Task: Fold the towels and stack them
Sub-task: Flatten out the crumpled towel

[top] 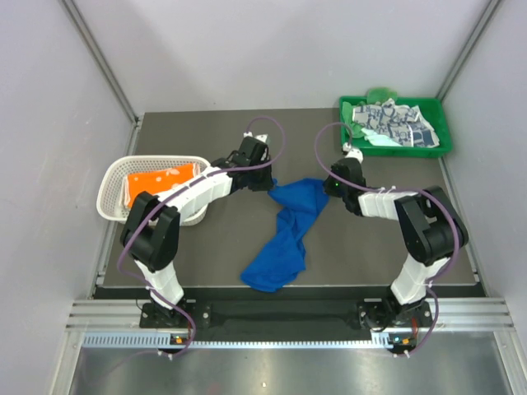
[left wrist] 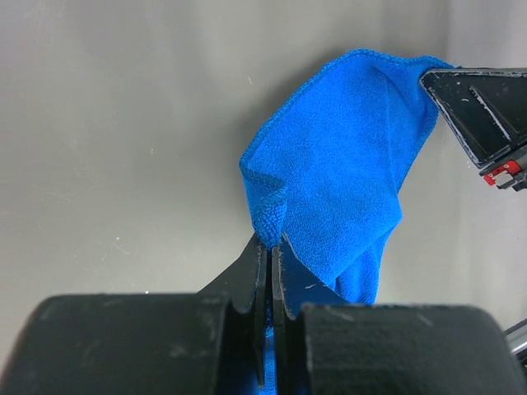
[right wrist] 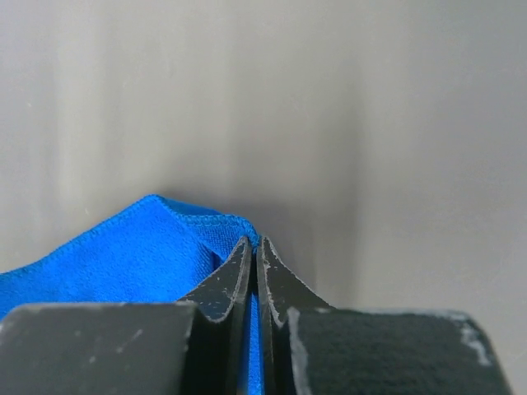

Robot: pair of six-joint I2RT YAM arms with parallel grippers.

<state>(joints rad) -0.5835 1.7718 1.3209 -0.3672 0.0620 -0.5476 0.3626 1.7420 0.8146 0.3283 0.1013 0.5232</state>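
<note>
The royal blue towel [top: 286, 234] hangs crumpled over the middle of the dark table, its top edge held up between both grippers. My left gripper [top: 268, 182] is shut on the towel's left corner, which shows in the left wrist view [left wrist: 329, 181]. My right gripper [top: 328, 186] is shut on its right corner, seen in the right wrist view [right wrist: 123, 255]. An orange towel [top: 160, 178] lies in the white lattice basket [top: 115, 177]. The blue-grey patterned towel [top: 394, 122] and a bright green towel [top: 380, 94] lie in the green tray [top: 412, 149].
The basket stands at the table's left edge and the green tray at the back right corner. Grey enclosure walls close in the sides and back. The right gripper's tip shows in the left wrist view [left wrist: 482, 123].
</note>
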